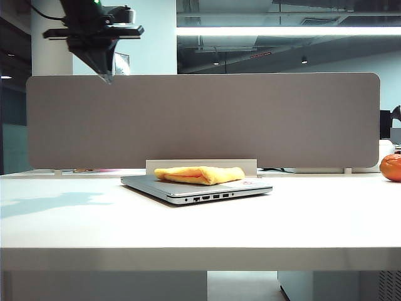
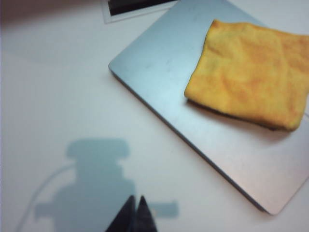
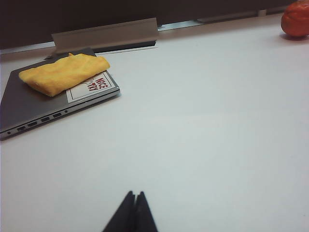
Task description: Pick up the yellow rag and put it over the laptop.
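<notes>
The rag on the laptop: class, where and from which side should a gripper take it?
From above. The rag lies folded and flat on the closed laptop, so pinch its raised folded edge nearest the port side, probably without scraping the lid. The left gripper hangs shut high above the table; the right gripper is shut too.

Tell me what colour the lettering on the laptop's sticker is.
Red lettering on a white sticker, at the lid corner of the laptop; the right wrist view shows it best.

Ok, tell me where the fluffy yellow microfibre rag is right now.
The fluffy yellow microfibre rag lies folded on the closed lid of the thin silver-grey laptop, mid-table in the exterior view, partly covering its white sticker; neither gripper touches it.
</notes>
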Tool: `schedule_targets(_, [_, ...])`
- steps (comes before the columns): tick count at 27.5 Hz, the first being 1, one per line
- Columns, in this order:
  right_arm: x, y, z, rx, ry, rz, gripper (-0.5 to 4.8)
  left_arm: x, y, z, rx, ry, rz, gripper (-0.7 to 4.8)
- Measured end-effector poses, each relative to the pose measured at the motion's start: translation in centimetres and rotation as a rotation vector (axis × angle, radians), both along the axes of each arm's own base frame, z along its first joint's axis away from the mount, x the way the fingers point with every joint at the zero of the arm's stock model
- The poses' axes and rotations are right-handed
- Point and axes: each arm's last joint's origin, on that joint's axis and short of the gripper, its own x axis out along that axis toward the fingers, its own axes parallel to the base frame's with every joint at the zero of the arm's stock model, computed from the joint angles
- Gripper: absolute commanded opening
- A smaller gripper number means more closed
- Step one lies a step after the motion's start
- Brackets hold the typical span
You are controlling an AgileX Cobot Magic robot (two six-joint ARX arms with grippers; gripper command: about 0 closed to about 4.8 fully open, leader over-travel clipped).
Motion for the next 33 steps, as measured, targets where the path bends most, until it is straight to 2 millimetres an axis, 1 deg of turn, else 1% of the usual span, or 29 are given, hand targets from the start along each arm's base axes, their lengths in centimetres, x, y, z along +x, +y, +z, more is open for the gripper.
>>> schedule_targets(6, [0.0, 0.0, 0.0, 0.000, 0.000, 0.000, -0.06, -2.9, 0.9, 0.3, -0.015, -0.046, 0.000, -0.06])
schedule_targets(12, [0.0, 0.0, 0.0, 0.000, 0.000, 0.000, -0.06, -6.8, 2.2, -1.1, -0.031, -0.082, -0.004, -0.06])
schedule_targets(13, [0.0, 0.0, 0.0, 0.000, 0.000, 0.000, -0.06, -8.5, 2.7, -1.7, -0.043, -0.092, -0.011, -0.06])
schedule_targets(14, [0.0, 0.0, 0.0, 0.000, 0.000, 0.000, -0.06, -9.6, 3.1, -2.0, -0.051, -0.108, -0.012, -0.06])
schedule_targets(18, [0.0, 0.0, 0.0, 0.000, 0.000, 0.000, -0.06, -12.2, 3.9, -3.0, -0.071, -0.147, -0.007, -0.06])
schedule_targets(19, [0.0, 0.0, 0.0, 0.000, 0.000, 0.000, -0.06, -13.3, 4.3, -3.6, -0.079, -0.156, -0.003, -0.06])
schedule_targets(22, [0.0, 0.0, 0.0, 0.000, 0.000, 0.000, -0.06, -15.8, 5.1, -5.0, -0.095, -0.183, 0.001, -0.06])
schedule_targets(29, [0.0, 0.0, 0.0, 0.000, 0.000, 0.000, -0.06, -20.3, 6.5, -7.6, -0.177, -0.246, 0.037, -0.06])
schedule_targets(33, [0.0, 0.0, 0.0, 0.000, 0.000, 0.000, -0.06, -22.3, 7.1, -8.7, -0.220, -0.291, 0.034, -0.06])
